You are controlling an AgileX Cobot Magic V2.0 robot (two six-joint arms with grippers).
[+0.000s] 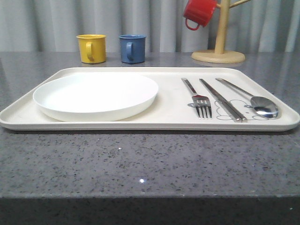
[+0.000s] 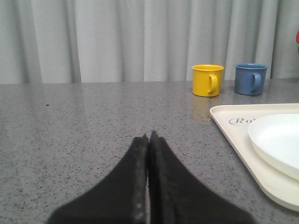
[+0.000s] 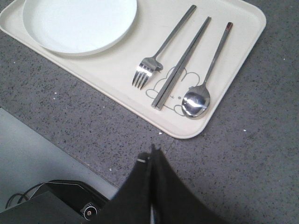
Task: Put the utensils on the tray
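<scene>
The cream tray (image 1: 168, 123) (image 3: 243, 28) (image 2: 233, 135) lies across the grey counter. On its right half rest a silver fork (image 1: 199, 101) (image 3: 161, 49), a pair of flat chopsticks (image 1: 222, 99) (image 3: 182, 63) and a spoon (image 1: 255, 101) (image 3: 205, 79), side by side over the rabbit drawing. My left gripper (image 2: 149, 136) is shut and empty, low over the bare counter to the left of the tray. My right gripper (image 3: 153, 150) is shut and empty, above the counter's front edge, just off the tray's near right corner.
A round white plate (image 1: 96, 96) (image 3: 79, 23) (image 2: 278, 140) fills the tray's left half. Behind the tray stand a yellow mug (image 1: 91, 48) (image 2: 208, 80) and a blue mug (image 1: 131, 48) (image 2: 251, 79). A red mug (image 1: 199, 13) hangs on a wooden mug tree (image 1: 219, 49) at the back right.
</scene>
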